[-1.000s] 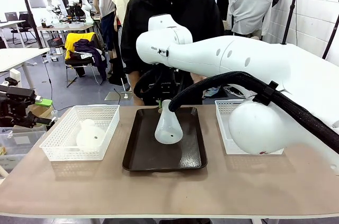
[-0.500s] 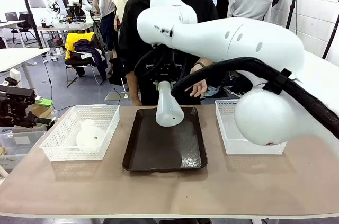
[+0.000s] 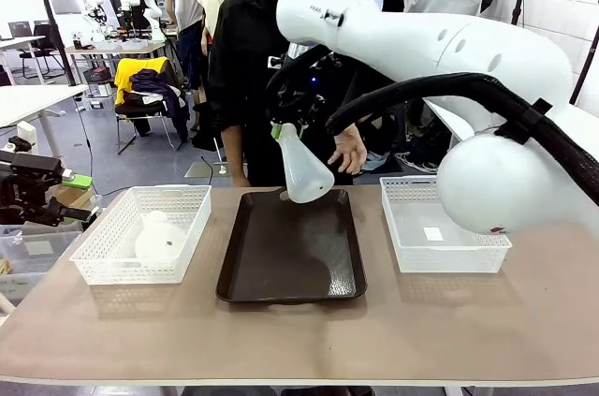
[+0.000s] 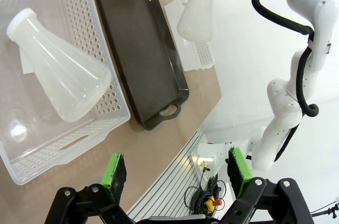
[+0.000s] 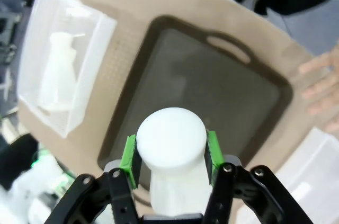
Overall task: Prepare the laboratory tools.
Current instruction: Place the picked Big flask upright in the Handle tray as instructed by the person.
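Note:
My right gripper (image 3: 278, 127) is shut on the neck of a translucent white conical flask (image 3: 305, 174), which hangs tilted in the air above the far end of the dark brown tray (image 3: 290, 270). In the right wrist view the green pads (image 5: 130, 155) clamp the flask (image 5: 170, 138) over the tray (image 5: 212, 86). A second flask (image 3: 159, 239) lies on its side in the left white mesh basket (image 3: 103, 270). My left gripper (image 3: 75, 198) stays open off the table's left edge; its wrist view looks down on that flask (image 4: 58, 70), with the fingers (image 4: 176, 173) spread wide.
A white mesh basket (image 3: 440, 244) with a small label inside stands right of the tray. A person in black stands at the far edge, one hand (image 3: 351, 150) raised just behind the held flask. The near half of the table (image 3: 299, 335) is bare.
The right arm has lifted the flask off the tray, up and toward the person. The person's hand has come up behind it. The left arm has not moved.

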You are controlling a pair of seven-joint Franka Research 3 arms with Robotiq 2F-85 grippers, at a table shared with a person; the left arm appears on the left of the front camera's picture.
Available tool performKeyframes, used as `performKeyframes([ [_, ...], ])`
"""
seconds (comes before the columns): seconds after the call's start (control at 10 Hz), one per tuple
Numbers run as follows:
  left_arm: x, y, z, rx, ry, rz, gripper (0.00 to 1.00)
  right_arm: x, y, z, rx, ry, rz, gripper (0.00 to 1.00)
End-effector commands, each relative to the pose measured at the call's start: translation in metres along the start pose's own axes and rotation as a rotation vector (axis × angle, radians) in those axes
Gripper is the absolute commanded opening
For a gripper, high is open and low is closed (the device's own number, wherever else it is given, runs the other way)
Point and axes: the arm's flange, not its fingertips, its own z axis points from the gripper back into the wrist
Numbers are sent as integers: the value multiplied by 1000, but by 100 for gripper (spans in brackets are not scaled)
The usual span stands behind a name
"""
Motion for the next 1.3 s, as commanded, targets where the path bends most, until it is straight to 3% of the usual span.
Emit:
performKeyframes([
  [0.0,0,-1,2,-4,-5,-2,100,-92,-16,-7,108,-26,78,0],
  [0.1,0,-1,2,-4,-5,-2,100,-92,-20,-7,124,-30,77,0],
  [0.2,0,-1,2,-4,-5,-2,100,1,-9,5,39,-12,54,0],
  [0.6,0,-1,2,-4,-5,-2,100,1,-14,6,64,-15,75,0],
  [0.9,0,-1,2,-4,-5,-2,100,-31,-41,-21,246,-26,154,0],
  [1.0,0,-1,2,-4,-5,-2,100,-43,-46,-28,298,-64,194,0],
  [1.1,0,-1,2,-4,-5,-2,100,-51,-49,-33,269,-109,235,0],
  [1.2,0,-1,2,-4,-5,-2,100,-61,-51,-35,363,-186,308,0],
])
